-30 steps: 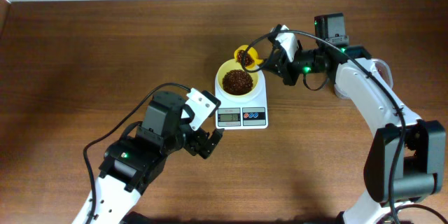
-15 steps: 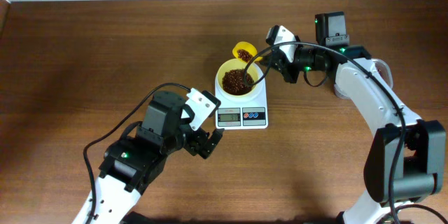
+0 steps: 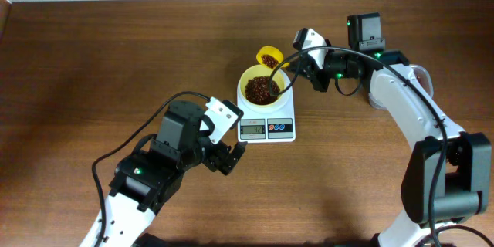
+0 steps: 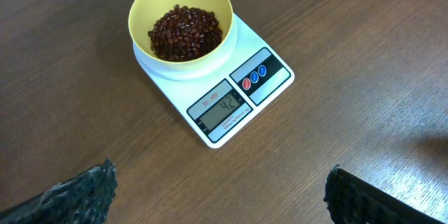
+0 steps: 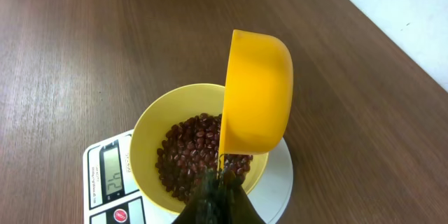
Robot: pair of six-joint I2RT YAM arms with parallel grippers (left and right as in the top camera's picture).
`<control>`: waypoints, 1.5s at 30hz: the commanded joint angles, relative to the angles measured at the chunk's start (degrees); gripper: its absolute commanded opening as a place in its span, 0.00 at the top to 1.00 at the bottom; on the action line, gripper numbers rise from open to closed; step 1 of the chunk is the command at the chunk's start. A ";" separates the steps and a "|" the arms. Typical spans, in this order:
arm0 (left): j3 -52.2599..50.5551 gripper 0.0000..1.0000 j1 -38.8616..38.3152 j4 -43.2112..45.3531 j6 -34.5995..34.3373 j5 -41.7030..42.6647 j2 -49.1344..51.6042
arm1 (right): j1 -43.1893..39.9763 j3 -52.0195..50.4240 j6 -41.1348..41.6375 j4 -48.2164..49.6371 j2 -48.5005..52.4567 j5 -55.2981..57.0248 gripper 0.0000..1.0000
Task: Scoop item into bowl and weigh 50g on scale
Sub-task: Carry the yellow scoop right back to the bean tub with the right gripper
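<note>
At the near left, the left gripper [image 3: 232, 156] hangs over the table [image 3: 93, 62], jaws spread wide and holding nothing. To its right sits the scale [image 4: 238, 101], with the bowl [image 4: 140, 21] on its far end and the beans [image 4: 185, 33] heaped inside. A scoop [image 5: 257, 91] tips on its side over the bowl's far rim, its handle clamped in the right gripper [image 3: 299, 65].

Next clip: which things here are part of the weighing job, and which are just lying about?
In the job: beans, pale yellow bowl, scale, yellow scoop, right claw gripping the scoop.
Lying about: a clear container, partly hidden under the right arm; also the left claw, open and idle near the scale.
</note>
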 commanded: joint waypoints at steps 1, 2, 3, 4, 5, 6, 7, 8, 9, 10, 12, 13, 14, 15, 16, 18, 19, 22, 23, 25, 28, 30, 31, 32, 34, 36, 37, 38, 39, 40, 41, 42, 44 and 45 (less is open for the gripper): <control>-0.48 0.01 -0.24 0.09 0.94 0.81 0.07 | 0.66 -0.24 -3.50 -0.39 0.44 -0.35 0.96; -0.48 0.01 -0.24 0.07 0.94 0.81 0.07 | 0.63 -0.24 -4.72 -0.42 0.44 -0.37 0.96; -0.48 0.01 -0.24 0.07 0.94 0.81 0.09 | 0.63 -0.24 -5.70 -0.37 0.44 -0.35 0.96; -0.48 0.01 -0.24 0.07 0.94 0.81 0.07 | 0.63 -0.24 -7.26 -0.42 0.44 -0.37 0.96; -0.46 0.01 -0.24 0.07 0.94 0.81 0.07 | 0.63 -0.24 -8.44 -0.39 0.44 -0.35 0.96; -0.48 0.01 -0.24 0.07 0.94 0.81 0.07 | 0.63 -0.24 -9.51 -0.39 0.44 -0.35 0.96; -0.48 0.01 -0.24 0.07 0.94 0.81 0.07 | 0.63 -0.24 -10.51 -0.39 0.44 -0.35 0.96; -0.48 0.01 -0.24 0.07 0.94 0.81 0.07 | 0.63 -0.24 -10.54 -0.39 0.44 -0.35 0.96; -0.48 0.01 -0.24 0.07 0.94 0.81 0.07 | 0.63 -0.24 -10.49 -0.39 0.44 -0.35 0.96; -0.48 0.01 -0.24 0.07 0.94 0.81 0.07 | 0.63 -0.24 -10.49 -0.42 0.44 -0.35 0.96; -0.48 0.01 -0.24 0.07 0.94 0.81 0.09 | 0.63 -0.24 -10.47 -0.42 0.44 -0.35 0.96; -0.48 0.01 -0.24 0.07 0.96 0.81 0.09 | 0.63 -0.24 -10.47 -0.42 0.44 -0.35 0.96; -0.48 0.01 -0.24 0.07 0.96 0.81 0.07 | 0.63 -0.24 -10.47 -0.42 0.44 -0.35 0.96; -0.48 0.01 -0.24 0.07 0.96 0.81 0.07 | 0.63 -0.24 -10.45 -0.42 0.44 -0.35 0.96; -0.48 0.01 -0.24 0.07 0.94 0.81 0.07 | 0.63 -0.24 -10.45 -0.42 0.44 -0.35 0.96; -0.48 0.01 -0.24 0.07 0.94 0.81 0.07 | 0.63 -0.24 -10.43 -0.48 0.44 -0.35 0.96; -0.48 0.01 -0.24 0.09 0.96 0.81 0.07 | 0.63 -0.24 -10.45 -0.59 0.44 -0.35 0.96; -0.48 0.01 -0.24 0.07 0.94 0.81 0.07 | 0.63 -0.24 -10.45 -1.51 0.44 -0.35 0.96; -0.48 0.01 -0.24 0.07 0.96 0.81 0.07 | 0.63 -0.24 -10.45 -1.92 0.44 -0.35 0.96; -0.46 0.01 -0.24 0.07 0.94 0.81 0.07 | 0.63 -0.24 -10.45 -2.40 0.44 -0.35 0.96; -0.48 0.01 -0.24 0.07 0.94 0.81 0.07 | 0.63 -0.24 -10.45 -2.54 0.44 -0.35 0.96; -0.48 0.01 -0.24 0.07 0.94 0.81 0.07 | 0.63 -0.24 -10.45 -2.54 0.44 -0.35 0.96; -0.48 0.01 -0.24 0.07 0.94 0.81 0.07 | 0.63 -0.24 -10.45 -2.54 0.44 -0.35 0.96; -0.48 0.01 -0.24 0.07 0.96 0.81 0.07 | 0.63 -0.24 -10.45 -2.54 0.44 -0.35 0.96; -0.46 0.01 -0.24 0.07 0.94 0.81 0.07 | 0.63 -0.24 -10.45 -2.54 0.44 -0.35 0.96; -0.48 0.01 -0.24 0.07 0.94 0.81 0.07 | 0.63 -0.24 -10.45 -2.54 0.44 -0.33 0.96; -0.48 0.01 -0.24 0.07 0.94 0.81 0.07 | 0.63 -0.24 -10.45 -2.51 0.44 -0.33 0.96; -0.48 0.01 -0.24 0.07 0.94 0.81 0.07 | 0.63 -0.24 -10.40 -2.54 0.44 -0.33 0.96; -0.48 0.01 -0.24 0.07 0.94 0.81 0.07 | 0.63 -0.24 -8.96 -2.43 0.44 -0.33 0.96; -0.48 0.01 -0.24 0.07 0.94 0.81 0.07 | 0.63 -0.24 -5.88 -1.95 0.44 -0.35 0.96; -0.46 0.01 -0.24 0.07 0.94 0.81 0.07 | 0.61 -0.24 -0.94 -1.29 0.44 -0.33 0.96; -0.48 0.01 -0.24 0.07 0.94 0.81 0.07 | 0.59 -0.20 5.03 -0.66 0.42 -0.35 0.96; -0.48 0.01 -0.24 0.07 0.94 0.81 0.07 | 0.57 -0.13 14.12 1.07 0.37 -0.33 0.96; -0.48 0.01 -0.24 0.07 0.96 0.81 0.07 | 0.52 -0.13 18.73 2.34 0.35 -0.33 0.96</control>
